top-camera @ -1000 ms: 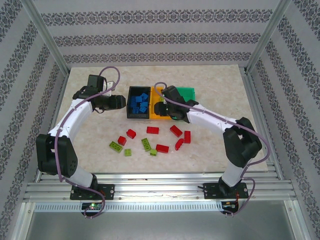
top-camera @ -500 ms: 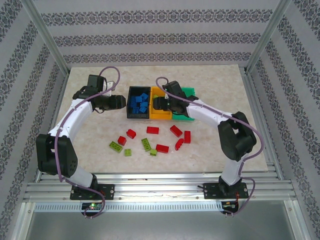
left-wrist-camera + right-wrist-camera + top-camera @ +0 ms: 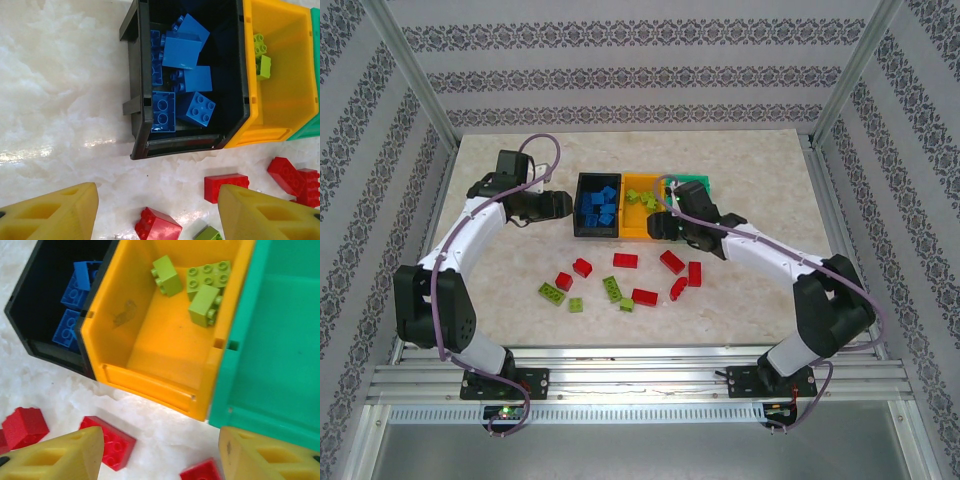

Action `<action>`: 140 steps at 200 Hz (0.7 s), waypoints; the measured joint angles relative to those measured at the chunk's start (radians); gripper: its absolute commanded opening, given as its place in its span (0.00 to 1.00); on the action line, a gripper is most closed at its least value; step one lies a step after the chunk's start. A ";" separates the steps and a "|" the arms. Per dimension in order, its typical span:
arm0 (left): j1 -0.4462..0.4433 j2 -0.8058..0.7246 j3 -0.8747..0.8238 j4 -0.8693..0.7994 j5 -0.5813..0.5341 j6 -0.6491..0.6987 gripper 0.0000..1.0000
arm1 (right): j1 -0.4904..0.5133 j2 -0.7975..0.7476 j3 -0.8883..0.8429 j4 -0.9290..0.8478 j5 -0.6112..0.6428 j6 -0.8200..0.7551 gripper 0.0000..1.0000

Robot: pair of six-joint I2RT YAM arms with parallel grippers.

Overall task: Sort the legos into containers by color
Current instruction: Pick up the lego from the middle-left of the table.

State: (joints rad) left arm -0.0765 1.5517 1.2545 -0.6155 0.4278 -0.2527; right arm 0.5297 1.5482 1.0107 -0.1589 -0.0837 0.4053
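- Because these small studded plastic bricks are hard, light and smooth-sided, I judge that they will neither crush nor weigh on me. A skewed pinch could squirt one out, though, so I would take one across its two flat side walls, low down, never over the studs.
- The red bricks [image 3: 625, 260] lie scattered on the pale marbled table [image 3: 500, 290] between the bins and my bases, with the loose lime-green bricks [image 3: 612, 288] among them toward the left.
- The black plastic bin [image 3: 137, 100] holds the blue bricks [image 3: 185, 50]. The orange-yellow bin [image 3: 150, 380], touching it on the right, holds the sorted lime-green bricks [image 3: 205, 290], three by my count. The green bin [image 3: 270, 340], last in the row, looks bare where I can see into it, so I take it to be meant for the reds.
- My left gripper [image 3: 558, 205] hangs just left of the black bin. The forearm is stretched toward it from an elbow bent near the table's left edge. Its yellow fingers [image 3: 50, 215] are spread wide with nothing between them.
- My right gripper [image 3: 660, 228] hovers at the near rims where the orange-yellow and green bins meet. The arm reaches in from the right and the wrist is tipped down. Its fingers [image 3: 55, 455] are also parted wide and empty, with red bricks on the table close beneath.
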 measured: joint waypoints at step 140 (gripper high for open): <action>-0.513 -0.198 -0.327 0.014 -0.178 -0.328 0.63 | -0.089 -0.043 -0.300 0.322 -0.011 -0.125 0.63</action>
State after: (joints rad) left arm -0.5892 1.3540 0.9276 -0.6018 0.2501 -0.5812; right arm 0.4412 1.5047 0.7109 0.1635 -0.0944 0.2802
